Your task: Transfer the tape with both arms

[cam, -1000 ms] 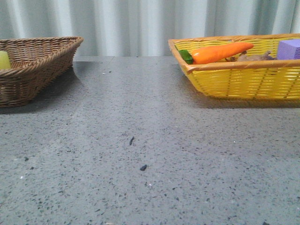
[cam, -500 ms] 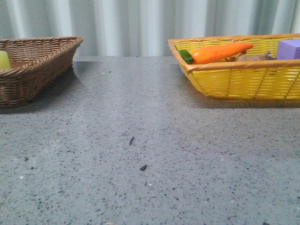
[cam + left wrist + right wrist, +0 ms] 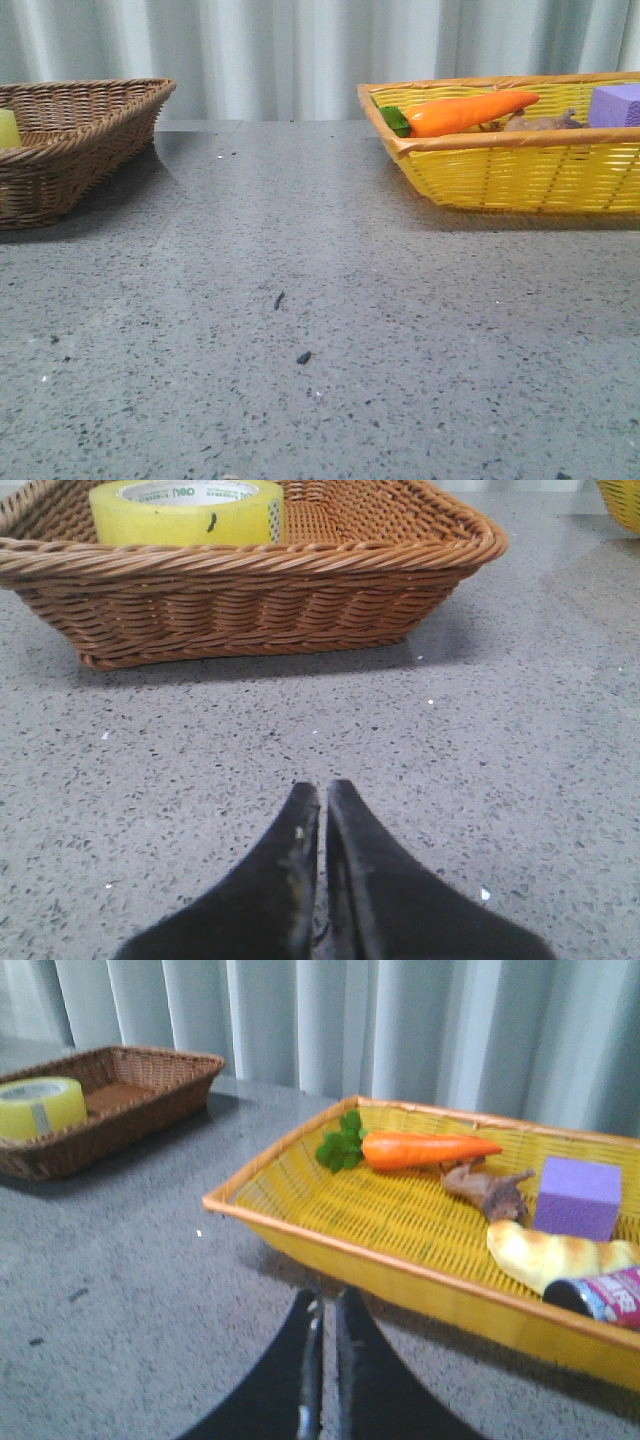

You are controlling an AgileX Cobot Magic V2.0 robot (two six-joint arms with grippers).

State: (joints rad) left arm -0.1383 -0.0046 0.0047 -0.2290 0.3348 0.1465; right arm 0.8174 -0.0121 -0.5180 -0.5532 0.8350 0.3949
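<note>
The yellow tape roll [image 3: 186, 510] with a white core lies flat in the brown wicker basket [image 3: 250, 600]. It also shows in the right wrist view [image 3: 40, 1106], and as a yellow sliver at the left edge of the front view [image 3: 8, 128]. My left gripper [image 3: 322, 795] is shut and empty, low over the grey table, short of the brown basket's near wall. My right gripper [image 3: 326, 1300] is shut and empty, just short of the yellow basket's [image 3: 400, 1270] near wall. Neither gripper shows in the front view.
The yellow basket [image 3: 520, 170] at the right holds an orange carrot [image 3: 470, 112], a purple block [image 3: 615, 103], a brown root [image 3: 488, 1188], a bread-like piece [image 3: 555, 1255] and a can [image 3: 605, 1298]. The brown basket [image 3: 70, 150] stands at the left. A curtain hangs behind the table.
</note>
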